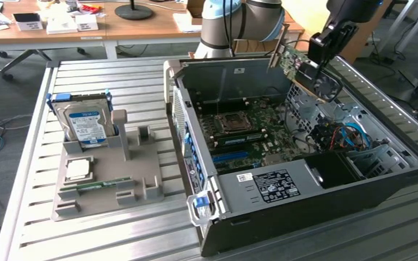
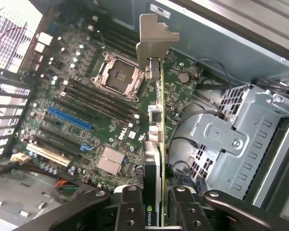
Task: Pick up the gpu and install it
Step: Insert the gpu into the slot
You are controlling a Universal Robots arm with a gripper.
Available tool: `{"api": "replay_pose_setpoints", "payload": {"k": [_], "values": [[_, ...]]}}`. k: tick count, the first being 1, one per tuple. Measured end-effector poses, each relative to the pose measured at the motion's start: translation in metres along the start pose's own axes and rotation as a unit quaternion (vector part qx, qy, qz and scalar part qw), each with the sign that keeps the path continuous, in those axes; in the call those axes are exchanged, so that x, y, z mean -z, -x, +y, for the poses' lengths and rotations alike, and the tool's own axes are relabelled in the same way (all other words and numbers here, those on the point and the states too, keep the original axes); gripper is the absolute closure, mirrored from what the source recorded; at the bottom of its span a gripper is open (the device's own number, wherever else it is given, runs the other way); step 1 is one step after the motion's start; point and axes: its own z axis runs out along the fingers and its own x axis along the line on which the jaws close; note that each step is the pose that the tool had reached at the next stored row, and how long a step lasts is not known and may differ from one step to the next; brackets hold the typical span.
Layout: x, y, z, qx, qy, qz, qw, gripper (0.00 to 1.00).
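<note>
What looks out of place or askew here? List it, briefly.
Nothing spilled or damaged. Only the gpu is off its place: the gripper holds it tilted over the open computer case, not seated in the motherboard.

From where I sit, the open side of the black computer case (image 1: 325,217) leaves free room above the green motherboard (image 2: 86,110). The perforated silver drive cage (image 2: 231,139) and loose black cables (image 2: 212,62) crowd one flank of the thin green circuit card (image 2: 160,120) in my hand (image 2: 160,195); the grey inner case wall (image 1: 231,79) rises nearby.
</note>
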Motion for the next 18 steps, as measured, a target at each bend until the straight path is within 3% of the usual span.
{"api": "replay_pose_setpoints", "payload": {"k": [9, 18], "values": [[0.0000, 0.0000, 0.0000, 0.044, 0.0010, 0.0023, 0.9990, 0.73], [0.0000, 0.0000, 0.0000, 0.085, 0.0020, 0.0045, 0.9963, 0.73]]}}
